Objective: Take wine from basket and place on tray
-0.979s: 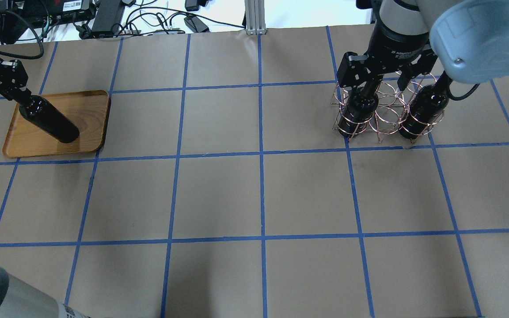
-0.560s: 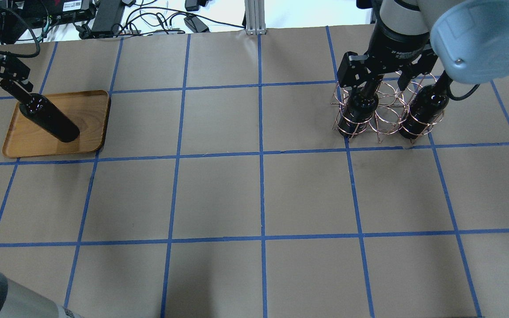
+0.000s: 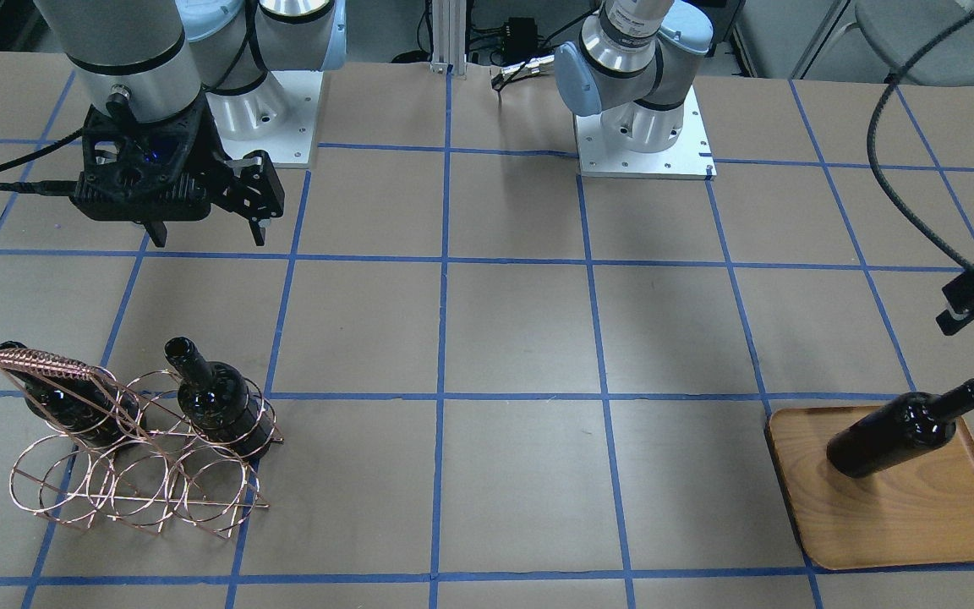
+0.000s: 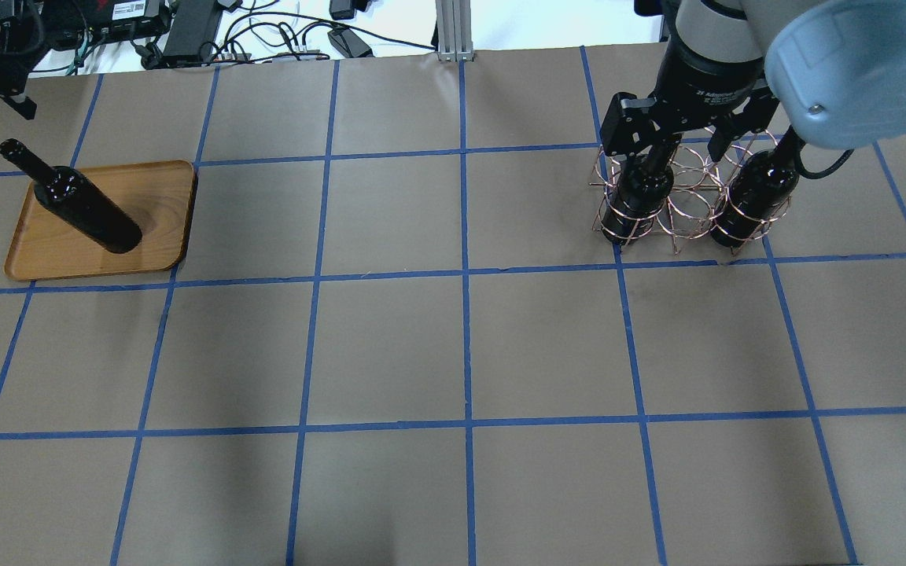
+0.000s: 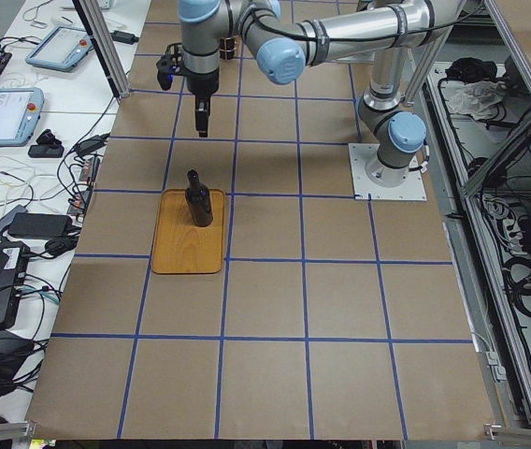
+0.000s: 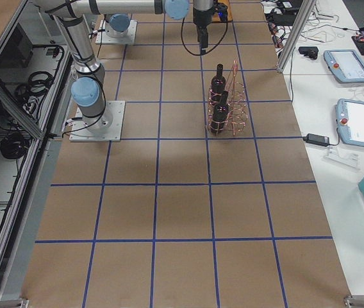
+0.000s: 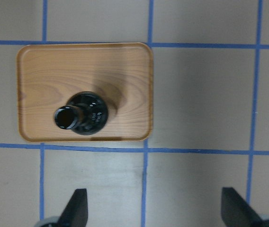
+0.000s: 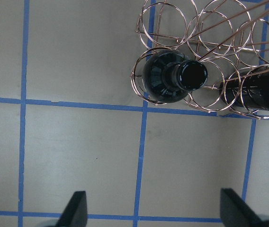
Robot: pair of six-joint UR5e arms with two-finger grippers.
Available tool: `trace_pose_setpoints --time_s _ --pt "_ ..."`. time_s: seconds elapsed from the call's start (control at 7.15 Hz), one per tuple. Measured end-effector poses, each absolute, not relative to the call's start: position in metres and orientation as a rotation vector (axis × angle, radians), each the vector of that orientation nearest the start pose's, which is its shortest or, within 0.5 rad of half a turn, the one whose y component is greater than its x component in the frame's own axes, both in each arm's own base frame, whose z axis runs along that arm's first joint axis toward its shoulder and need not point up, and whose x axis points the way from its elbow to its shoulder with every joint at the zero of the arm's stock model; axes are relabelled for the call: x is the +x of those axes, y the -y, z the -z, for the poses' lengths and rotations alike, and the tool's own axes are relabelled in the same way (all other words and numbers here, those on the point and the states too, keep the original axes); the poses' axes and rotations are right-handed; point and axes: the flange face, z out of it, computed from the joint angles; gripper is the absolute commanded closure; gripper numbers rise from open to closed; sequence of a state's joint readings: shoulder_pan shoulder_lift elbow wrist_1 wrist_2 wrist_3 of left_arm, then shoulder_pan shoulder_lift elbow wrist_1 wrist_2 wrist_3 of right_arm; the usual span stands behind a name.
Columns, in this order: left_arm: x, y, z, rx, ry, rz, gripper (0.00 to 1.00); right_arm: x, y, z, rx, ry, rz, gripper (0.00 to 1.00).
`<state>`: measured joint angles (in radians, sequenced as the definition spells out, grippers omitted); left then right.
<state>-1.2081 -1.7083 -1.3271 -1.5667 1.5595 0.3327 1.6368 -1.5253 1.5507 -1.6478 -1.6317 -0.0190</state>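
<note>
Two sets of jaws hang spread wide and empty over the brown-paper desk [image 4: 469, 346]. Just ahead of the left jaws, a glossy near-black wine bottle [image 7: 81, 113] stands upright on the rounded wood-grain tray [image 7: 125, 71]; ahead of the right jaws, two matching bottles [image 8: 174, 78] fill the end slots of the copper wire-ring basket [image 3: 39, 365].

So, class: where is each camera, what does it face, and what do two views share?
Front-facing: across table, facing bases; right gripper.
Overhead: opposite side, facing down; right arm.
Exterior left: tray end; left arm.
Exterior right: basket end; right arm.
Left wrist: down on wine; left gripper.
Right wrist: down on basket; right gripper.
Shared, first two: tray, basket.
</note>
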Motion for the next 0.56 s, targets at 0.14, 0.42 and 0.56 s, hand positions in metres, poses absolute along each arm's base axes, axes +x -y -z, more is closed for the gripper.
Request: trace_pose_setpoints --time_s 0.14,0.42,0.56 --pt "0.017 0.554 -0.553 -0.032 -3.116 0.177 0.00 0.161 0.507 -0.483 -0.134 -3.197 0.085 0.00" --pt "-0.085 0.523 -0.563 0.000 -3.134 0.176 0.00 0.161 0.507 -0.482 -0.134 -3.199 0.084 0.00" --pt "-0.124 0.513 -0.561 -0.002 -3.142 0.167 0.00 0.161 0.507 -0.483 -0.134 -3.200 0.084 0.00"
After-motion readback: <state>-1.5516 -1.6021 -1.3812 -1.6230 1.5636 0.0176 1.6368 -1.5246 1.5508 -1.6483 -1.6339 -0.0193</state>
